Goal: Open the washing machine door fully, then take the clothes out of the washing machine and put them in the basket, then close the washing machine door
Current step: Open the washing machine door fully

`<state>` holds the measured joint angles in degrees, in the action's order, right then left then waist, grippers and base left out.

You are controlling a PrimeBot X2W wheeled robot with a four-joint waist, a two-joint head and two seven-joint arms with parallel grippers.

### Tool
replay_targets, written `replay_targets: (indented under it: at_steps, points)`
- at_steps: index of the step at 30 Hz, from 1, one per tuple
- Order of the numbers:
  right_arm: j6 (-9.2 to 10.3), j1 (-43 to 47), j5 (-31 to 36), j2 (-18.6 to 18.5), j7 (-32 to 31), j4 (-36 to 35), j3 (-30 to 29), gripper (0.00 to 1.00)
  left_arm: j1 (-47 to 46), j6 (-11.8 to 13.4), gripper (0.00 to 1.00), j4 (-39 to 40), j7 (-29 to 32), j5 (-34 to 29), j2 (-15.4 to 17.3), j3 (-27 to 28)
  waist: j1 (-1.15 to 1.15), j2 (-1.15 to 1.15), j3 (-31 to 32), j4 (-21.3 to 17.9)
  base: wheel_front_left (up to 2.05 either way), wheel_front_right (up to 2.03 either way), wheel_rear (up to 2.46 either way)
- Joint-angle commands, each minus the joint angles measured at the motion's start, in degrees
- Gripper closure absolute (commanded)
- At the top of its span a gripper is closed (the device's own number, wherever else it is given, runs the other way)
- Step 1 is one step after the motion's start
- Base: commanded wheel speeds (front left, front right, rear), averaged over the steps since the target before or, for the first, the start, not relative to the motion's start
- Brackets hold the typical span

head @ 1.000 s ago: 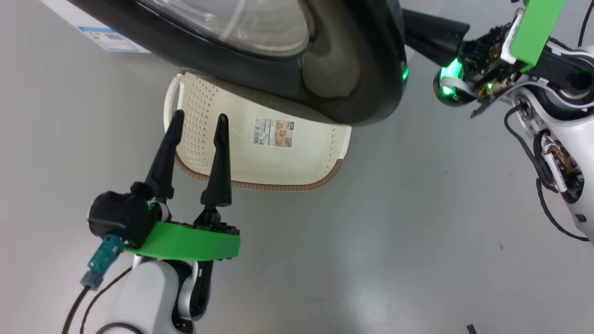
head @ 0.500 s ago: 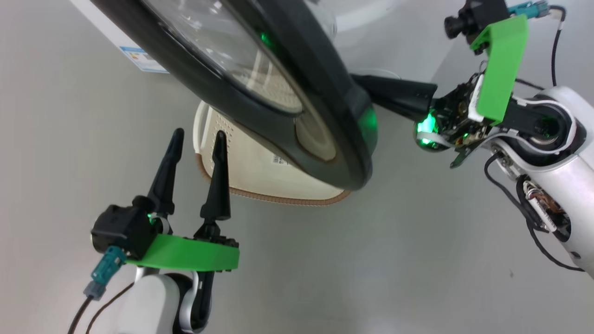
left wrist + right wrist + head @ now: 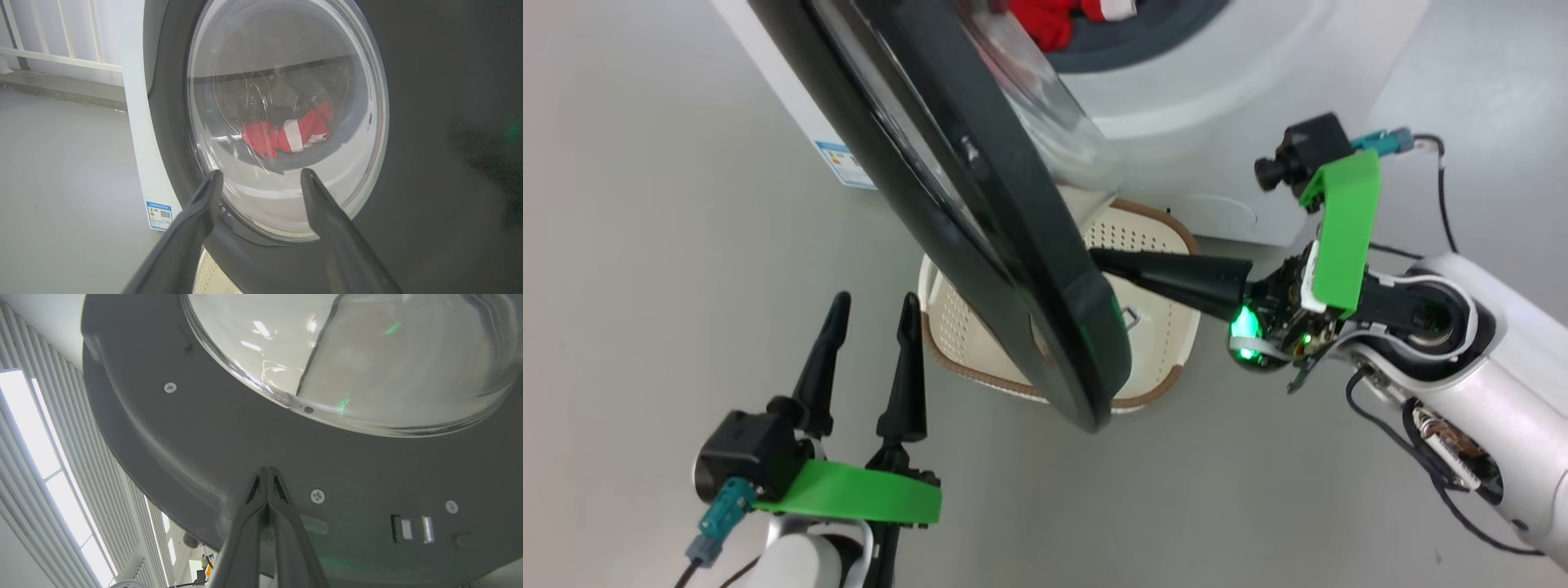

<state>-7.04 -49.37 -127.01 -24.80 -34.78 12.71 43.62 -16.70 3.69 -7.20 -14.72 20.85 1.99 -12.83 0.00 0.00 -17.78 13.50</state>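
The round, glossy black-rimmed glass washing machine door point(image 3: 980, 220) stands half open above the cream perforated plastic basket point(image 3: 956, 327). The right end effector point(image 3: 1107, 261), pinched together and empty, meets its inner face; pushing should follow the hinge arc. The left end effector point(image 3: 874, 300) hovers wide, empty

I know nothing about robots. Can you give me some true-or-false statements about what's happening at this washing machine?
1. The right gripper has its fingers pressed together, tips at the inner side of the washing machine door. True.
2. The left gripper grips the door's rim. False: it is open, apart from the door.
3. The clothes lie in the basket. False: they are inside the washing machine.
4. The basket stands on the floor below the door. True.
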Motion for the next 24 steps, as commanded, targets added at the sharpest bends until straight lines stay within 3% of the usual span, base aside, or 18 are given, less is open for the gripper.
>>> replay_targets:
  at_steps: [1, 24]
  points:
    - [-0.45, 2.4, -1.1, 0.8, 0.2, -2.0, 0.8, 1.0, 1.2, 0.3, 0.0, 1.0, -0.3, 0.0, 0.9, 2.1, 0.0, 0.0, 3.2, 1.9, 0.0, 0.0, 0.0]
    - [-0.45, 8.0, -2.6, 4.8, 0.8, 3.6, 4.5, 1.0, 5.9, -0.5, 0.0, -0.9, -0.3, -1.1, 1.0, 2.5, 0.0, 0.0, 11.7, 12.3, 0.0, 0.0, 0.0]
